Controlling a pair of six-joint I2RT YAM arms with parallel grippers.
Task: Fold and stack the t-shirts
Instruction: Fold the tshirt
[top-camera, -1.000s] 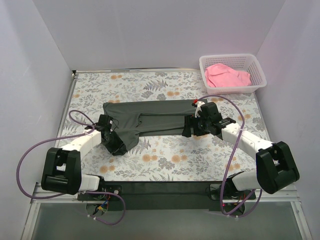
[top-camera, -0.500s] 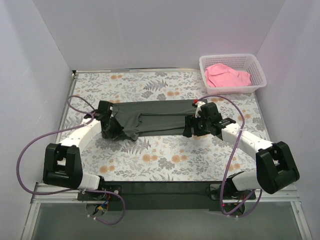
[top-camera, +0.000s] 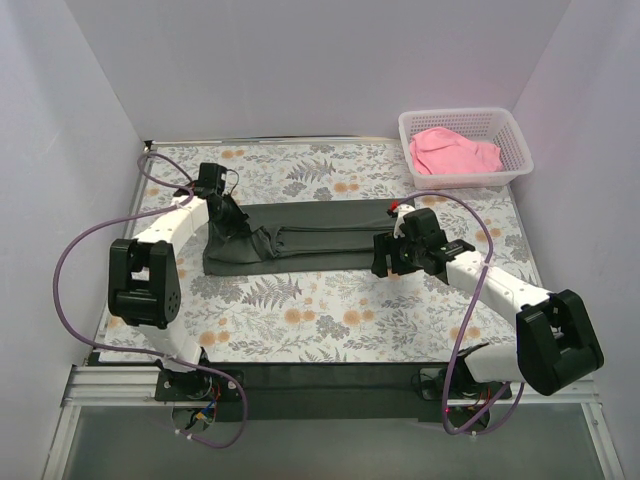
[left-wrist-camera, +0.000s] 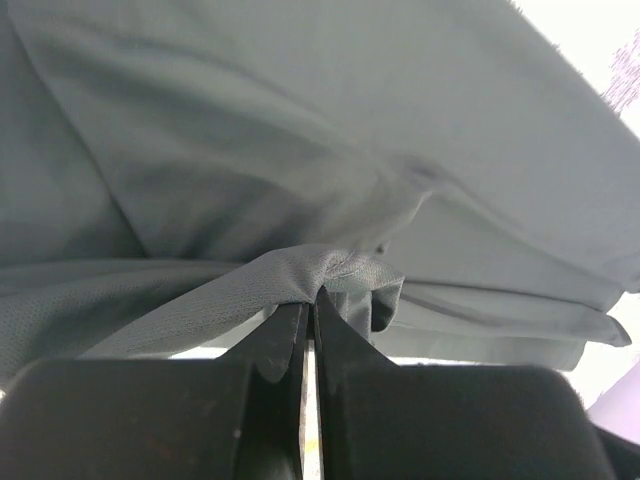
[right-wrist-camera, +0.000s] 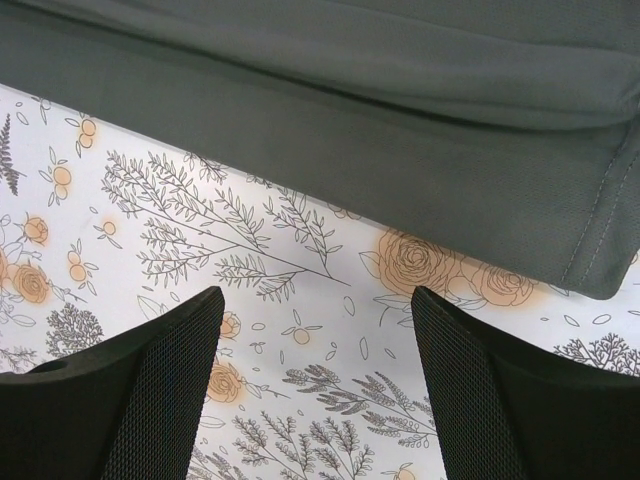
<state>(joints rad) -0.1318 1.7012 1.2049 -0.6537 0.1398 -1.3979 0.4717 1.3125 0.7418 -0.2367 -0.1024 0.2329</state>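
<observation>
So the dark t-shirt is lying across the middle of the table as a long folded band running left to right, a bit closer to the far edge than the near one. Its left end is wider and kinda rumpled, while the rest looks pretty flat. The left gripper sits on that left end, towards the shirt's far side. It's clamped shut on a small pinch of the dark fabric, and in the wrist view the two fingers are pressed together with a little ridge of cloth caught right at the tips. The right gripper is wide open with nothing between the fingers, only the flowery tabletop. It sits just off the shirt's near right corner, and the stitched hem lies just beyond the fingertips without touching them. I can't tell if that gripper is touching the table or hanging slightly above it. The pink t-shirt is crumpled up inside the white mesh basket in the table's far right corner, well apart from both grippers.
</observation>
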